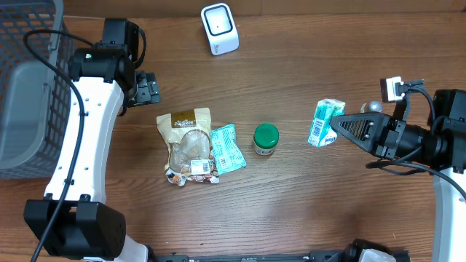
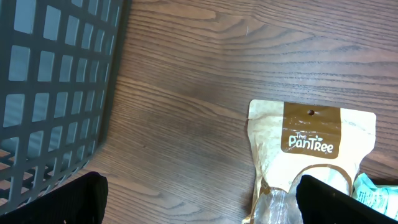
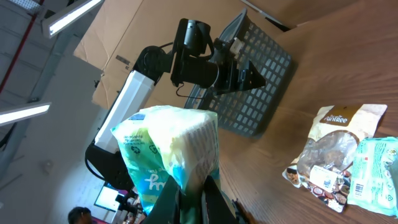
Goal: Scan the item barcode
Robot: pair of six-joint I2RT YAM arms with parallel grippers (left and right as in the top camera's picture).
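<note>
My right gripper (image 1: 336, 127) is shut on a teal and white soft pack (image 1: 324, 122) and holds it off the table at the right. In the right wrist view the pack (image 3: 171, 149) stands up out of the pinched fingers (image 3: 193, 199), its lower edge clamped between them. The white barcode scanner (image 1: 219, 28) stands at the back middle of the table, well apart from the pack. My left gripper (image 1: 149, 87) is open beside the basket, nothing between its fingers (image 2: 68, 202), and hovers over bare wood at the pouch's upper left.
A dark mesh basket (image 1: 29, 87) fills the left edge. A brown PanTree pouch (image 1: 188, 142), a teal packet (image 1: 228, 148) and a green-lidded jar (image 1: 266, 139) lie mid-table. The pouch (image 2: 311, 143) shows under my left wrist camera.
</note>
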